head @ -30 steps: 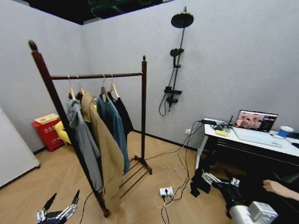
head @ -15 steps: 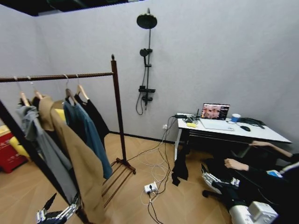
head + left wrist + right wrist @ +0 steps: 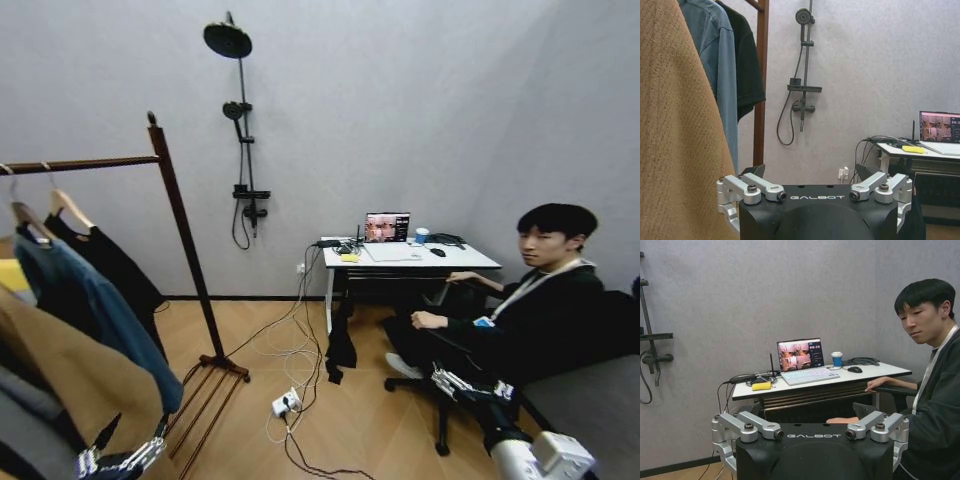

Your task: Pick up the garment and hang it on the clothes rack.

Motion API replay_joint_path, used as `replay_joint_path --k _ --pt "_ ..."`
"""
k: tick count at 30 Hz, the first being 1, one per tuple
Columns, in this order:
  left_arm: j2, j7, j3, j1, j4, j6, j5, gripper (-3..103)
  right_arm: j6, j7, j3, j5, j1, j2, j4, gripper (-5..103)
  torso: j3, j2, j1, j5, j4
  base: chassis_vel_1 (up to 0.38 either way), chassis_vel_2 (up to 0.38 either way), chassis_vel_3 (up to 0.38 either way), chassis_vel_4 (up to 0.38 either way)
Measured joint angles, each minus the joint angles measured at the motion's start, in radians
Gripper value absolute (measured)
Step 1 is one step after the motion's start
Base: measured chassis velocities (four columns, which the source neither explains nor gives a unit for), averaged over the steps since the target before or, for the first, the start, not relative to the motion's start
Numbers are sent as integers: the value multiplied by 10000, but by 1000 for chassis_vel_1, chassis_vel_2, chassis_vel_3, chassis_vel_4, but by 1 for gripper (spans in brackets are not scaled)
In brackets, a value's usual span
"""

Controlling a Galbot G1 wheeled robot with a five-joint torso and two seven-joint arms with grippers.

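The clothes rack [image 3: 178,215], dark reddish-brown wood with a knob-topped post, stands at the left of the head view. On its rail hangs the black garment [image 3: 112,265] on a wooden hanger, beside a blue denim shirt [image 3: 95,315] and a tan coat [image 3: 75,375]. The left wrist view shows the black garment [image 3: 746,65] behind the blue shirt [image 3: 715,60]. My left gripper [image 3: 128,442] is low at the bottom left, open and empty, close to the tan coat. Low at the bottom right, my right gripper [image 3: 472,384] is also open and holds nothing.
A person sits on a chair [image 3: 440,425] at a white desk [image 3: 410,258] with a laptop [image 3: 387,228]; dark cloth [image 3: 341,350] hangs off its left end. Cables and a power strip [image 3: 284,403] lie on the wood floor. A shower fitting [image 3: 241,110] is on the wall.
The whole head view has swung to the right: the rack slid to the left edge, and the desk and seated person came to the middle. Both grippers kept their pose.
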State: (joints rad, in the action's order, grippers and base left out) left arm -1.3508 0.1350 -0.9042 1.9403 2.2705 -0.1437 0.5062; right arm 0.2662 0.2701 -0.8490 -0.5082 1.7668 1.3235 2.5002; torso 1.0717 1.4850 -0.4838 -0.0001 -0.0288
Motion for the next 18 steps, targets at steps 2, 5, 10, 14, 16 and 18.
replay_joint_path --k 2,5,10,14,16,18 --pt "0 0 0 0 0 0 0 100 0 0 0 -1 -1 0 -1 100 0 0 0 2 2 0 0 0 0" --pt "0 0 0 0 0 0 0 100 0 0 0 0 -2 0 -2 100 1 -1 -2 1 2 0 0 0 0" --pt "0 -1 0 0 0 0 0 100 0 0 0 0 -2 0 -2 100 1 -1 -2 0 3 81 -99 -83 68" --pt "0 -1 0 0 0 0 0 100 0 0 0 0 -1 -1 -2 100 0 -1 -2 2 2 151 -151 -171 178" --pt "0 -1 -1 0 0 0 0 100 0 0 -1 0 0 -1 -3 100 -1 0 0 0 2 212 -213 -209 206" --pt "0 1 0 0 0 0 0 100 0 -1 1 -1 0 0 -2 100 -1 0 3 1 3 217 -220 -232 225"
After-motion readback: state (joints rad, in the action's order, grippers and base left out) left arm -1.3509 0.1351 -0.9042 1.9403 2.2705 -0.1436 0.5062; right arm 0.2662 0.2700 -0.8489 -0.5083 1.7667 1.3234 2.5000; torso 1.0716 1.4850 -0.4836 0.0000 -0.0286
